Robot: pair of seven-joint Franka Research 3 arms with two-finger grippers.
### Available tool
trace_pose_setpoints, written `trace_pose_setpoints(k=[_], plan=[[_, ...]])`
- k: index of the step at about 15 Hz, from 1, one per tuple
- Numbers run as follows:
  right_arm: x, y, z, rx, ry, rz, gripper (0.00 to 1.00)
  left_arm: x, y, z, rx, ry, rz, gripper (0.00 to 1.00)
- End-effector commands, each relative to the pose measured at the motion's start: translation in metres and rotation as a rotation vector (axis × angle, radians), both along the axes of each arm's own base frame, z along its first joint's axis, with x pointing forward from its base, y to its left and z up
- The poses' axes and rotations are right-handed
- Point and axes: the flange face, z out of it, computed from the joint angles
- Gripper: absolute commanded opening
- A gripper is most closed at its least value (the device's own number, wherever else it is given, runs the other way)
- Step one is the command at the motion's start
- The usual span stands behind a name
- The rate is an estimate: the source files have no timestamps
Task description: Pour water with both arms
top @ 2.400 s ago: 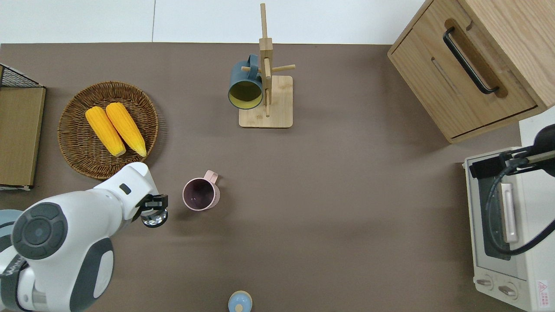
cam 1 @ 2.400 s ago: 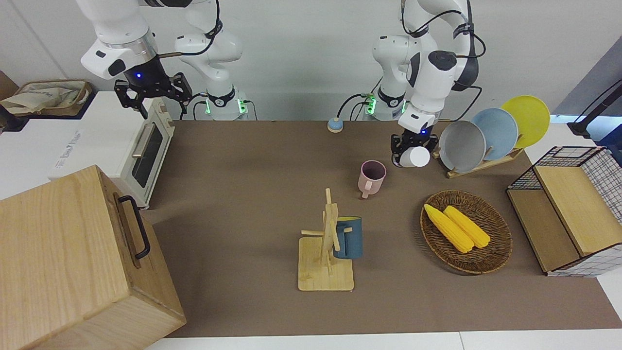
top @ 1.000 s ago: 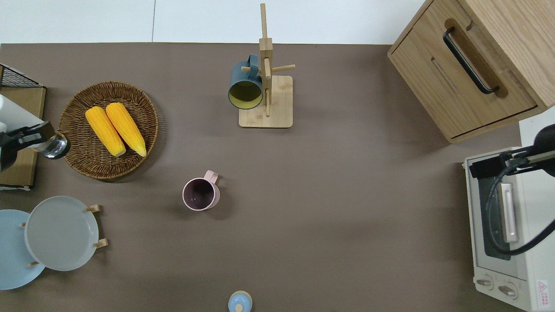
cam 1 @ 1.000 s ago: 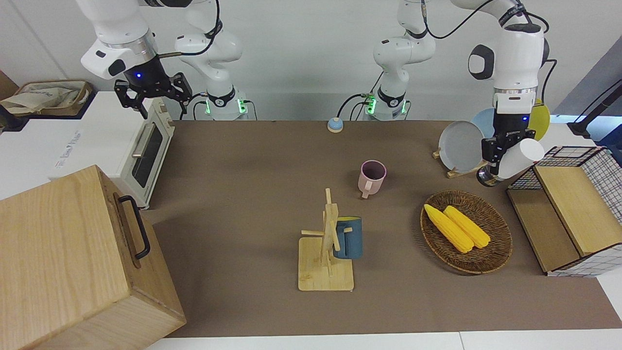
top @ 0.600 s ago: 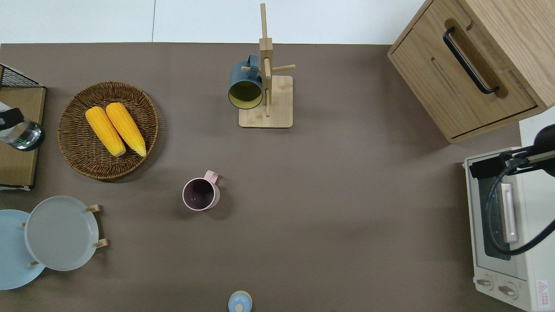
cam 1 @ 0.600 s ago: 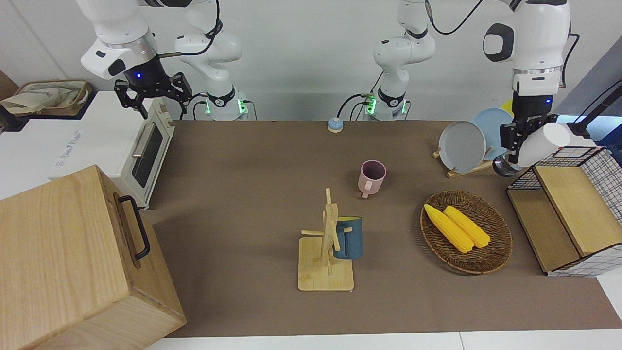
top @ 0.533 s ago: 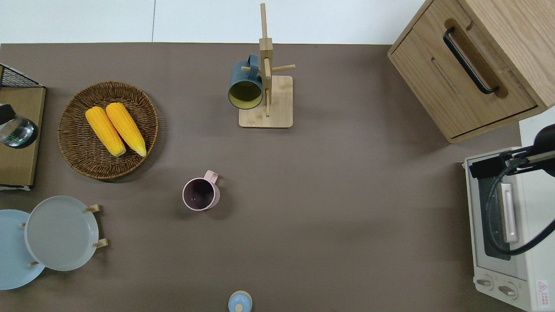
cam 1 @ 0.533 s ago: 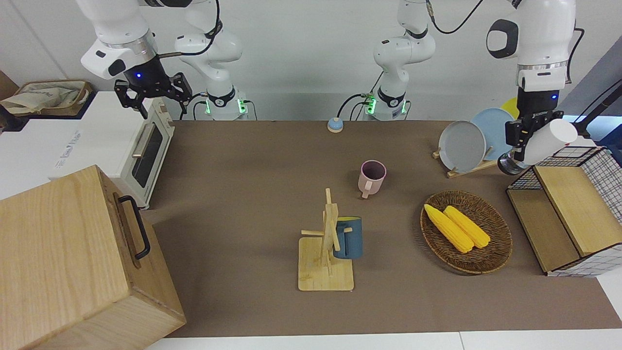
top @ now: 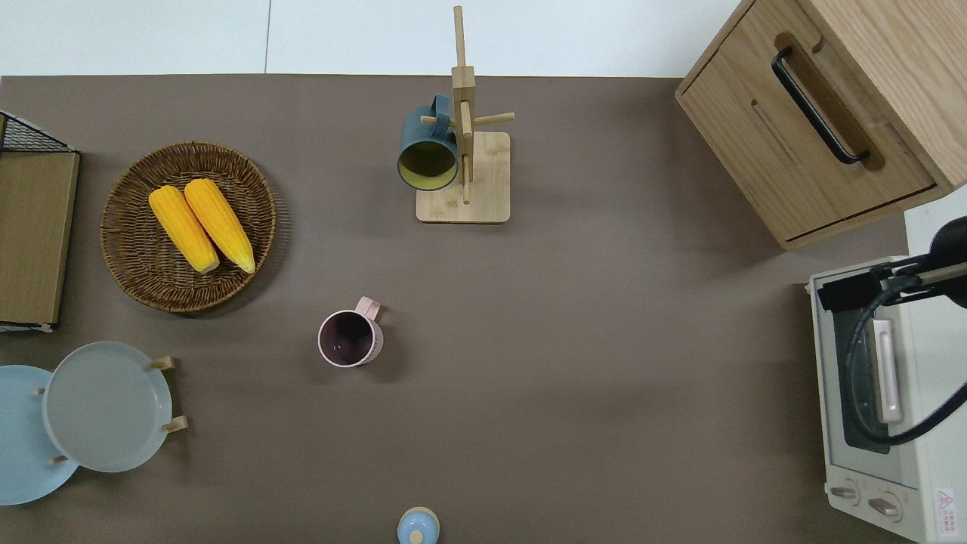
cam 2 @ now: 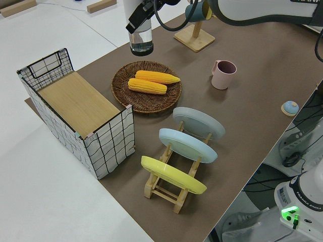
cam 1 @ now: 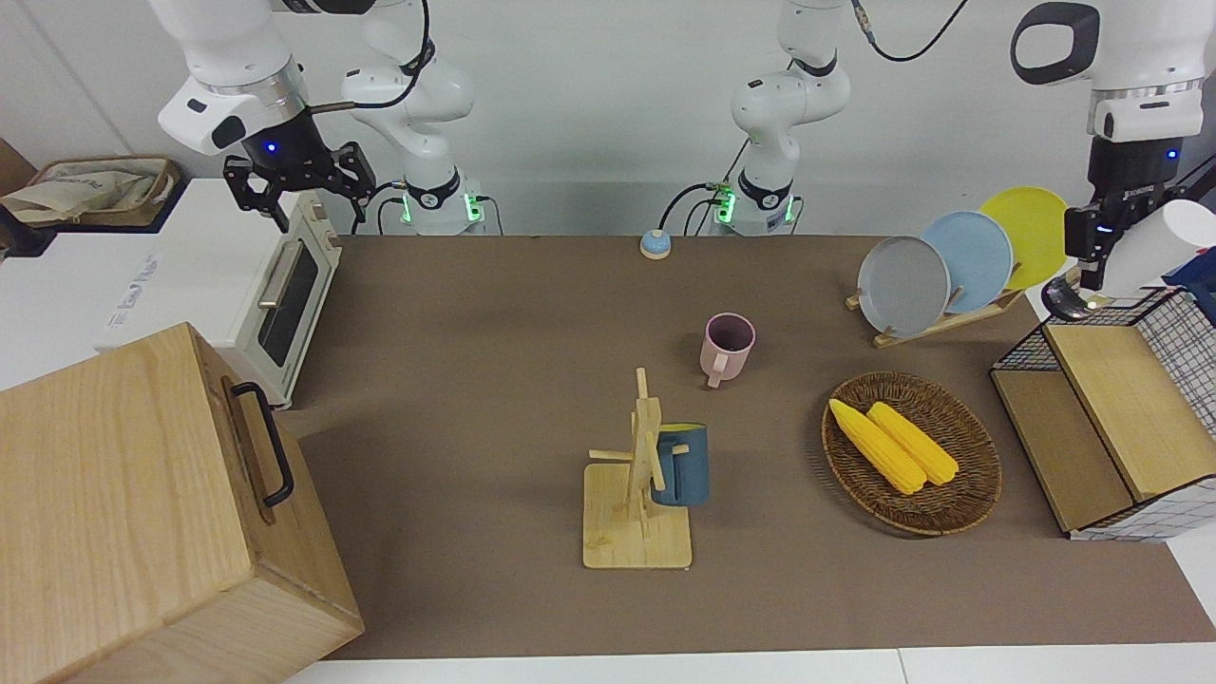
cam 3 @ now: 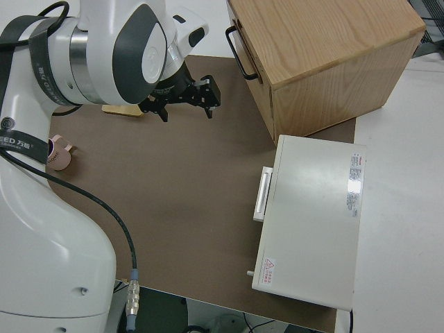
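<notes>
A pink mug (cam 1: 728, 347) (top: 349, 338) (cam 2: 223, 74) stands upright on the brown table, its dark inside showing. My left gripper (cam 1: 1094, 258) (cam 2: 137, 21) is up in the air at the left arm's end of the table, outside the overhead view. It is shut on a clear bottle (cam 1: 1145, 252) (cam 2: 142, 41) with a white upper part, which is tilted in the front view. My right gripper (cam 1: 296, 180) (cam 3: 186, 100) is parked and open with nothing between its fingers.
A wooden mug tree (cam 1: 636, 494) holds a blue mug (cam 1: 680, 465). A wicker basket (cam 1: 969, 494) holds two corn cobs. A plate rack (cam 1: 950, 266), wire basket (cam 1: 1178, 323), toaster oven (cam 1: 285, 285), wooden cabinet (cam 1: 142, 503) and small blue knob (cam 1: 655, 244) ring the table.
My left gripper has carried the bottle from beside the pink mug up and toward the left arm's end of the table, out of the overhead view. The right arm has not moved.
</notes>
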Motion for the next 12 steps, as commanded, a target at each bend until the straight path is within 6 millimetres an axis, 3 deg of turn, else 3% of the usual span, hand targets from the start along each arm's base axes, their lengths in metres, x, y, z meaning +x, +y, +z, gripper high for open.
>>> trace_pose_setpoints(k=[1, 7, 9, 12], plan=[[-0.005, 0.0, 0.002, 0.006, -0.002, -0.004, 0.99, -0.003, 0.045, 0.012, -0.016, -0.031, -0.065, 0.0], [-0.005, 0.0, 0.001, 0.006, 0.0, -0.004, 0.99, -0.013, 0.128, -0.016, -0.076, -0.103, -0.142, 0.0], [-0.005, 0.001, 0.002, 0.006, -0.003, -0.003, 0.99, -0.013, 0.148, -0.024, -0.069, -0.111, -0.155, 0.0], [-0.005, 0.0, 0.002, 0.006, -0.002, -0.004, 0.99, -0.008, 0.162, -0.028, -0.003, -0.161, -0.131, 0.0]])
